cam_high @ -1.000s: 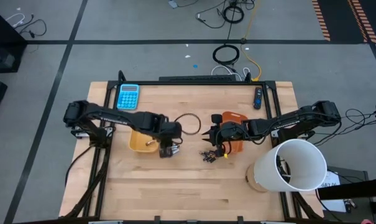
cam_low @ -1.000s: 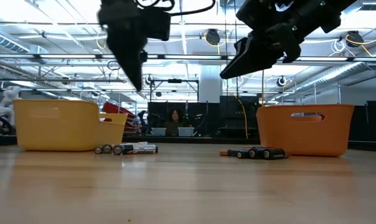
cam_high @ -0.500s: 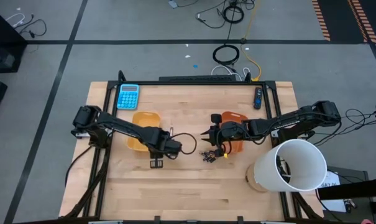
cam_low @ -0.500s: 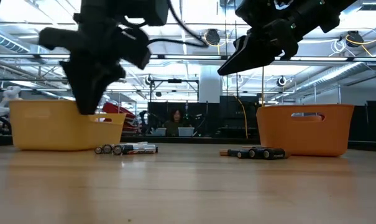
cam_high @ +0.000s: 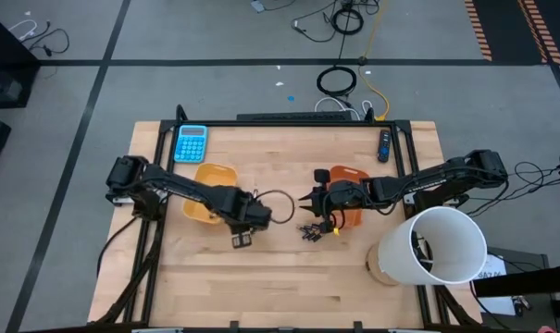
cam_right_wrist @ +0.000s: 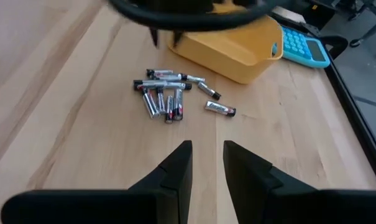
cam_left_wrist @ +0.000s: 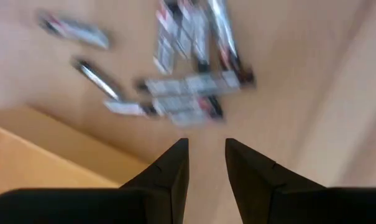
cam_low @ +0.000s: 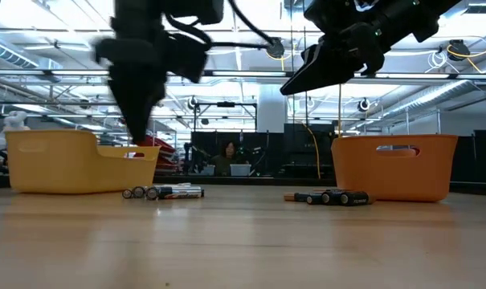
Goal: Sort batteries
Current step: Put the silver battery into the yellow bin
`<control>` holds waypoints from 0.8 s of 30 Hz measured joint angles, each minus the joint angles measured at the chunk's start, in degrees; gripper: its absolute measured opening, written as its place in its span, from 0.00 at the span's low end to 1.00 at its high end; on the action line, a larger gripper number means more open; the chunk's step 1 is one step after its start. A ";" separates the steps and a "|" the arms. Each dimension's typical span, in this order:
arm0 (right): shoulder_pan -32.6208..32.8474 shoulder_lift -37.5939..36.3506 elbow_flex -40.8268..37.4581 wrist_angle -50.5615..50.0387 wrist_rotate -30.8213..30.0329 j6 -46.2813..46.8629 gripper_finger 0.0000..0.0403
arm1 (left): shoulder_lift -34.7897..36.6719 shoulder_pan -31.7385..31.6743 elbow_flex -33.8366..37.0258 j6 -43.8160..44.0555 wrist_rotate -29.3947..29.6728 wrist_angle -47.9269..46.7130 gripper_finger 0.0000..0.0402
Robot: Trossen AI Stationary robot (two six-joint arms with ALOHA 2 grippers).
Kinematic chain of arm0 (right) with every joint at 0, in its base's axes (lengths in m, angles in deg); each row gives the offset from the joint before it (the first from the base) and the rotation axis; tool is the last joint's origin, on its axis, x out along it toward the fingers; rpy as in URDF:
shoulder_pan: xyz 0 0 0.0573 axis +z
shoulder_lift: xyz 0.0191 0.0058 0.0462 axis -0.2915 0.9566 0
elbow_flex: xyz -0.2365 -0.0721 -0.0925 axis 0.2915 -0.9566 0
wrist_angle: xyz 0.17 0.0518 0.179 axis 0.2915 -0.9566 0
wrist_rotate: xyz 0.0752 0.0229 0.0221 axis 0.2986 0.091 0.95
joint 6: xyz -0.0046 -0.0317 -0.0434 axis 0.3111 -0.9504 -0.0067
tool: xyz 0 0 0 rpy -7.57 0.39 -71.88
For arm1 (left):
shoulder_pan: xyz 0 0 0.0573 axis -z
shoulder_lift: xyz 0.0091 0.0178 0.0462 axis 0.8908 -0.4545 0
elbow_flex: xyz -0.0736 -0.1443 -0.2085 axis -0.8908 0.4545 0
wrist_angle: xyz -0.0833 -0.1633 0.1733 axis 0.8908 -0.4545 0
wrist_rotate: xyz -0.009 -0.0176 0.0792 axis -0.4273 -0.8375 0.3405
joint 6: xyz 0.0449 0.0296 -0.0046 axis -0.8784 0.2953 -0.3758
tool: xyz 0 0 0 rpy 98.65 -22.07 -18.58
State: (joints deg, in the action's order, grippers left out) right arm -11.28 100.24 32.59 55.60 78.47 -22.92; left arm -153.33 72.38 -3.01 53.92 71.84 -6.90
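Note:
Silvery-grey batteries lie in a loose pile [cam_left_wrist: 188, 81] [cam_right_wrist: 166, 99] [cam_low: 162, 192] on the wood just right of the yellow tray [cam_high: 208, 188] [cam_low: 74, 160]. A second pile of dark batteries [cam_high: 309, 231] [cam_low: 331, 197] lies beside the orange tray [cam_high: 351, 199] [cam_low: 395, 164]. My left gripper [cam_left_wrist: 206, 149] [cam_high: 245, 225] hangs above the silvery pile, open by a narrow gap, with nothing between the fingers. My right gripper [cam_right_wrist: 206, 149] [cam_high: 315, 211] hovers above the dark pile, open and empty; its wrist view looks across at the silvery pile.
A blue calculator [cam_high: 191, 143] lies at the far left and a dark remote-like stick [cam_high: 383, 144] at the far right. A large white tube [cam_high: 437, 245] stands at the near right corner. A cable loop [cam_high: 280, 185] arcs between the trays. A person [cam_low: 226, 152] sits far behind the table.
My left arm has swung off the yellow tray's near right corner toward the table's near edge, first leftward, then back right, and now hangs over the silvery pile. The yellow tray has slid slightly left in the low view. The right arm and both battery piles have kept still.

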 joint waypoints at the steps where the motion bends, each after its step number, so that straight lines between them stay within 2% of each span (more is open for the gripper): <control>1: 0.00 0.00 0.00 0.23 0.09 -0.12 0.21 | -0.30 -0.96 0.00 0.06 1.31 1.41 0.29; 4: 0.28 -0.01 0.00 -0.38 -0.30 -0.14 0.21 | -1.23 -5.01 0.00 1.48 2.31 3.75 0.29; 9: 1.54 -3.44 -0.07 -5.63 -6.57 -0.88 0.21 | -1.50 -9.59 0.02 -1.31 1.67 8.45 0.32; 15: 0.63 -7.85 -4.14 -2.65 -5.44 -2.29 0.21 | -2.32 -11.83 0.00 -12.98 1.37 10.28 0.53; 19: -0.98 -8.59 -7.93 2.14 -1.27 -2.34 0.21 | -4.41 -12.69 0.07 -20.84 1.43 10.38 0.68; 21: -1.36 -8.61 -8.72 2.78 -0.17 -2.01 0.21 | -5.81 -12.84 0.07 -25.17 1.47 10.34 0.73; 24: -1.51 -8.61 -8.76 2.53 -0.10 -1.75 0.21 | -7.06 -12.94 0.09 -30.63 2.64 10.29 0.75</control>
State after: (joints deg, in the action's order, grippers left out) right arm -12.79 91.63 23.82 58.12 78.37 -24.66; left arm -160.39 59.44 -2.92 23.29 74.49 3.40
